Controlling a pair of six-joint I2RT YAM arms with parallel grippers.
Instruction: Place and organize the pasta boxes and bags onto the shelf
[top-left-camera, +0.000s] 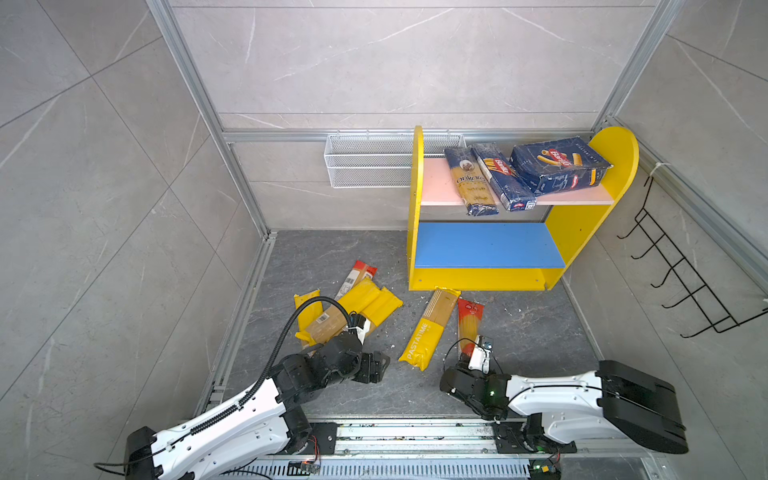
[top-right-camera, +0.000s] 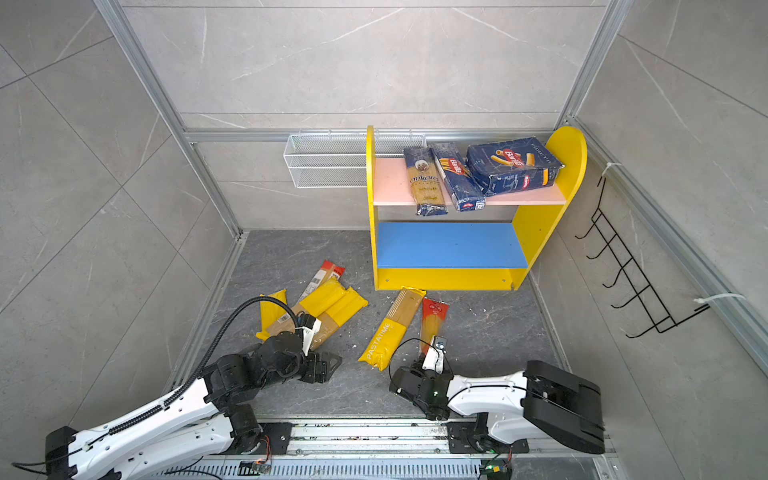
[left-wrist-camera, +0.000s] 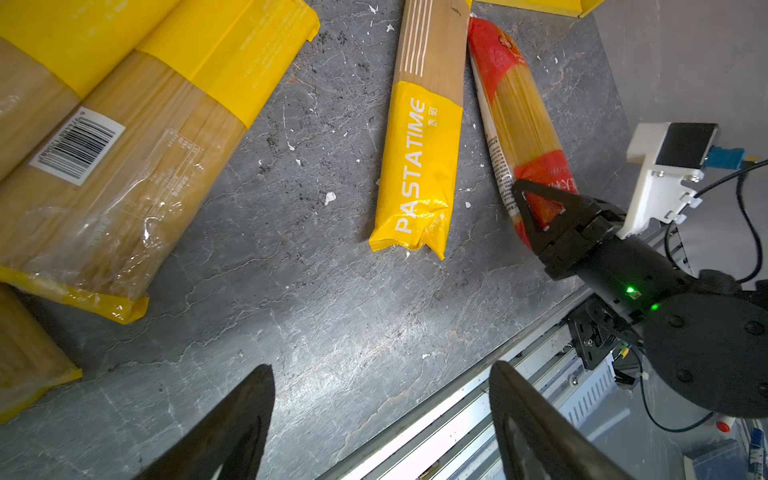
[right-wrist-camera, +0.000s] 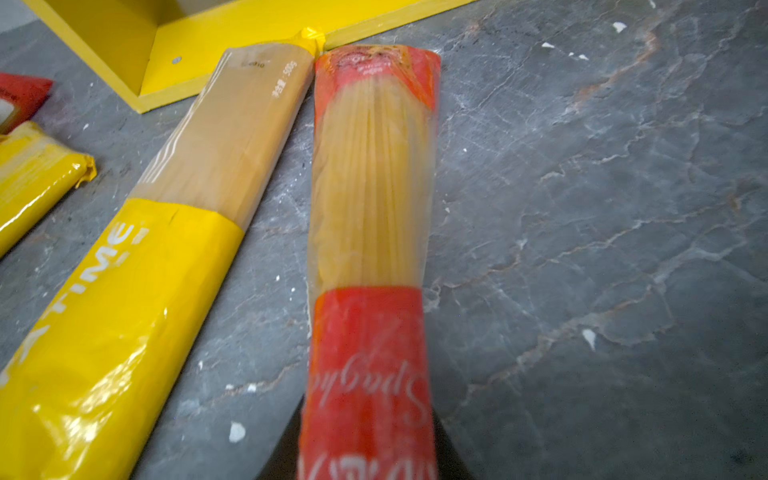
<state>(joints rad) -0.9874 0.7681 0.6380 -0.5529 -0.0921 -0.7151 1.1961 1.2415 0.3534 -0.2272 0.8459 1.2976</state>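
- My right pincer (left-wrist-camera: 530, 199) is clenched on the near end of a red-ended bag (right-wrist-camera: 370, 208). The bag lies toward the front right of the worktop (top-left-camera: 540, 332), its far end pointing at the shelf (top-left-camera: 482, 279).
- The PASTATIME bag (top-left-camera: 428, 332) lies just beside it on the left, its far tip at the shelf's foot.
- My left pincer (left-wrist-camera: 382, 368) hangs released and empty by the yellow bags (top-left-camera: 368, 303) piled front left.
- On the shelf's pink upper board lie the ankara bag (top-left-camera: 471, 183), the narrow Barilla box (top-left-camera: 503, 176) and the wide Barilla box (top-left-camera: 557, 164).

The shelf (top-left-camera: 414, 232) was coloured yellow with pink and blue boards, the wide box (top-left-camera: 557, 166) and narrow box (top-left-camera: 503, 176) dark blue with red ovals, the PASTATIME bag (top-left-camera: 426, 332) yellow, the clear bag (right-wrist-camera: 370, 208) red-ended, the worktop (top-left-camera: 324, 257) veined grey.
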